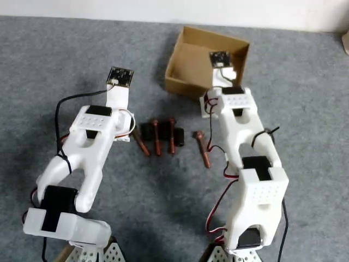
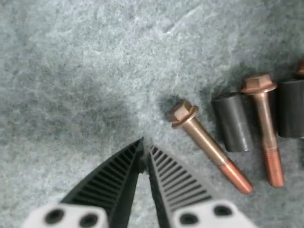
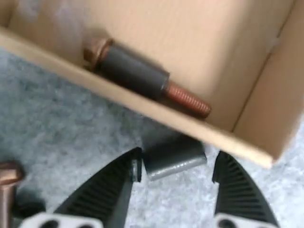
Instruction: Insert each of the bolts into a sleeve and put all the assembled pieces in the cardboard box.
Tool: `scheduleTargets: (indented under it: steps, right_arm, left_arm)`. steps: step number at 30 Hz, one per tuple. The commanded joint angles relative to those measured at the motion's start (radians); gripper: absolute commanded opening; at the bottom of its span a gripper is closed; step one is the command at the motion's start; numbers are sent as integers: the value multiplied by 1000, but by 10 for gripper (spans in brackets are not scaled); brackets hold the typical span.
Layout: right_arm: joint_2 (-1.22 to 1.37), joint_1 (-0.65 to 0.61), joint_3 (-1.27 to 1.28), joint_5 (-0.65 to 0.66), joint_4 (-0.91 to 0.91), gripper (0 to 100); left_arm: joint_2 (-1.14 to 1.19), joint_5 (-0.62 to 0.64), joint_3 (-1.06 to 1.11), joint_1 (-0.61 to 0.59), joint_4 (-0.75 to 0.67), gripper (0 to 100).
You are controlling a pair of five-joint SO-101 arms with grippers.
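right gripper (image 3: pixel 176 156) spread, straddling a loose black sleeve (image 3: pixel 166 164) on the carpet (image 2: pixel 71 71) just outside the cardboard box (image 3: pixel 275 85) | bolt-in-sleeve assembly (image 3: pixel 133 73) inside the box | left gripper (image 2: pixel 145 147) pressed together, empty, farther from the box, beside a copper flange bolt (image 2: pixel 204 140) | sleeve judged rigid, light, smooth, prone to roll: pinch across its round middle
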Motion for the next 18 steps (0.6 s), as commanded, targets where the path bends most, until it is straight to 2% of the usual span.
scheduleTargets:
  steps: [1, 6, 12, 18]
  right_arm:
    - [-7, 12, -42, 12, 18, 228]
    - [-7, 15, -41, -68, -33, 228]
    - [-5, 12, -38, -80, 12, 228]
    - [-5, 12, 10, -192, 18, 228]
  left_arm:
    - [-4, 9, -1, -5, -11, 11]
    - [-4, 9, -1, -5, -11, 11]
    - [-4, 9, -1, -5, -11, 11]
    - [-4, 9, -1, -5, -11, 11]
